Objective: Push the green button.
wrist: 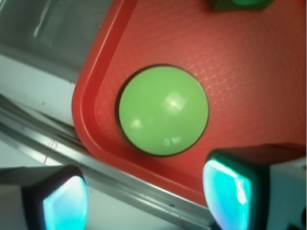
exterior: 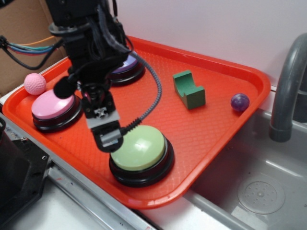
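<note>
Exterior view: the gripper hangs over the tray, tip just above the left rim of the green button, which sits near the tray's front edge; whether it touches the dome I cannot tell. A pink button sits at the left edge, a purple one is half hidden behind the arm, and the green block and purple ball lie toward the right edge, out of the way. Wrist view: the green button fills the centre, two fingertips well apart at the bottom corners, so the jaws stand wide and empty, and the press looks not yet centred
</note>
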Action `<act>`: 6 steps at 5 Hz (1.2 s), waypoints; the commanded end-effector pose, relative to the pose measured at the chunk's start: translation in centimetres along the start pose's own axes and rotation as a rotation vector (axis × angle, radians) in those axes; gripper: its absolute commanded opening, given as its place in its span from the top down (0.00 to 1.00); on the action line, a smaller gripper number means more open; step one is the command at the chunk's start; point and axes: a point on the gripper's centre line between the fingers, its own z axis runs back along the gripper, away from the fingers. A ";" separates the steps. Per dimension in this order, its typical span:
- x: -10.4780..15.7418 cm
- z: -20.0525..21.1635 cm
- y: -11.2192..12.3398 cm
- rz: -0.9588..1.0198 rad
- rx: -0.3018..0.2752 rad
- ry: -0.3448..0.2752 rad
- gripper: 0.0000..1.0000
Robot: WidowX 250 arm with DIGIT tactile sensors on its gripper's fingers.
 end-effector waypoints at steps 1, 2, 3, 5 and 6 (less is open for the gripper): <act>0.0 1.1 -0.7 -0.006 -0.010 -0.025 0.00; -0.1 -0.7 -1.0 0.106 0.175 -0.004 0.00; -0.3 -2.1 -0.5 0.124 0.168 -0.026 0.00; -0.5 -3.9 1.9 0.089 0.124 -0.049 0.00; 0.0 -4.3 3.4 0.085 0.124 -0.044 0.00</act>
